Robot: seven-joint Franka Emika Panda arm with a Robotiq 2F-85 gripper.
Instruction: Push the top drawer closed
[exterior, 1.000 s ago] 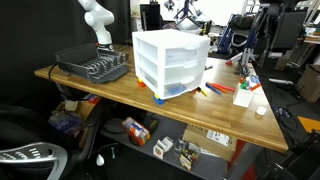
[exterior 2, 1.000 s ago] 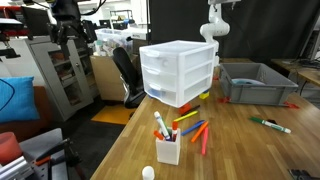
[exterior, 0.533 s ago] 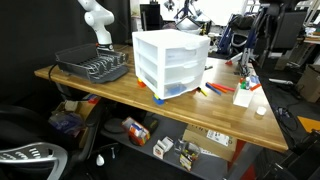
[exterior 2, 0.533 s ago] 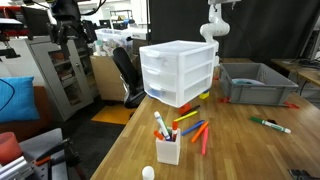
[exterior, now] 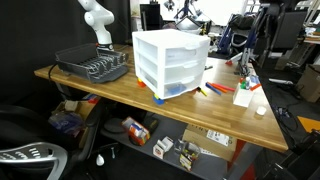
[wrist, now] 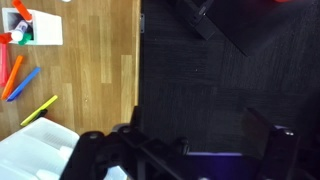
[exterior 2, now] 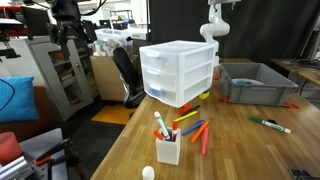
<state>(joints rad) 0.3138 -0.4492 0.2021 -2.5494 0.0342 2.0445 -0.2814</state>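
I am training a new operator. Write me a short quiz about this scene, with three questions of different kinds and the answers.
1. True or false: the cabinet stands on the wooden table.
2. The top drawer has a front that is: A translucent, B black, C wooden.
3. Fill in: the white cup holds coloured ___.
Key: 1 true; 2 A; 3 markers.

In the wrist view the wooden surface point(wrist: 90, 60) lies left of the gripper point(wrist: 180, 150). On it, a white cup point(wrist: 22, 25) of markers stands farthest from the gripper, with an orange marker point(wrist: 10, 70), a blue marker point(wrist: 26, 83) and a yellow marker point(wrist: 40, 108) lying closer. In an exterior view a grey dish rack point(exterior: 95, 65) sits at one end of the surface.
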